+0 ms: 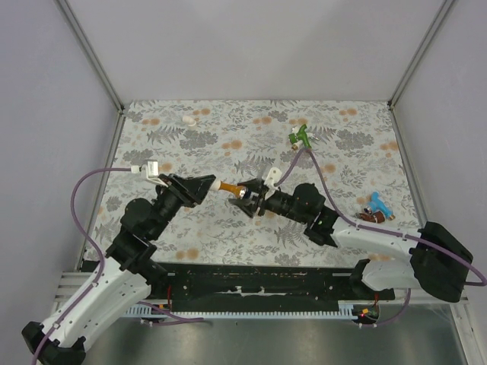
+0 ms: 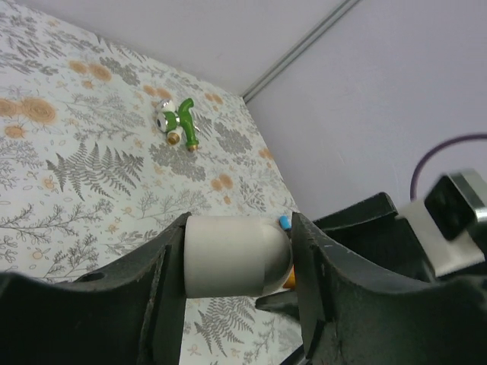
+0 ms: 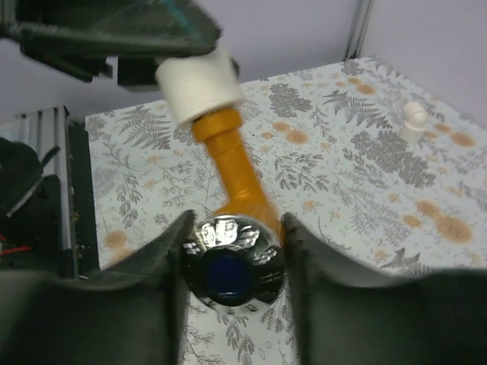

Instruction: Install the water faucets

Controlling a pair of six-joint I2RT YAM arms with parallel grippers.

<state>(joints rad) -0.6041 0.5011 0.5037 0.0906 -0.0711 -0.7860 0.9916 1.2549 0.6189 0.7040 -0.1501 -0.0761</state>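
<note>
From right wrist only, reveals orange faucet (image 3: 232, 163) clamped at its chrome end in right gripper (image 3: 232, 266), stem tip against white cap (image 3: 199, 82). From left wrist only, confirms left gripper (image 2: 237, 258) clenched on that cap. From top, shows both arms bent inward, meeting over middle of surface (image 1: 190, 152); places green faucet (image 1: 301, 137) at rear right, blue faucet (image 1: 378, 202) just beside dark red faucet (image 1: 370, 217) near right edge.

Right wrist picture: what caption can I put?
Right gripper holds the orange faucet; left gripper clamps the white fitting on its tip.
</note>
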